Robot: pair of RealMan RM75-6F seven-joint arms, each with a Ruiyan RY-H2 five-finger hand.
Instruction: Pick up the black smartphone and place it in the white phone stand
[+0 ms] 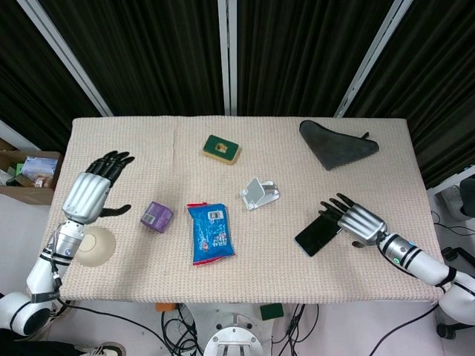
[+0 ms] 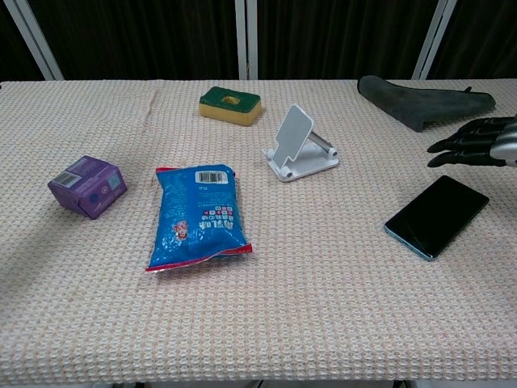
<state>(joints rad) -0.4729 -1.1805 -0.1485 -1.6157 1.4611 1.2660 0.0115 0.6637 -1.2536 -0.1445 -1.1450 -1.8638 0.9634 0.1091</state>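
Observation:
The black smartphone (image 1: 320, 231) (image 2: 437, 216) lies flat, screen up, on the right part of the table. The white phone stand (image 1: 259, 193) (image 2: 300, 145) stands empty near the table's middle, left of and beyond the phone. My right hand (image 1: 350, 219) (image 2: 478, 143) hovers just above the phone's far right end, fingers spread and pointing left, holding nothing. My left hand (image 1: 93, 190) is raised over the table's left edge, fingers apart and empty; the chest view does not show it.
A blue snack bag (image 1: 209, 233) (image 2: 198, 216) and a purple box (image 1: 156, 216) (image 2: 87, 186) lie left of the stand. A green-and-yellow sponge (image 1: 221, 149) (image 2: 230, 105) sits behind it. A dark grey cloth (image 1: 335, 144) (image 2: 422, 103) lies at the back right.

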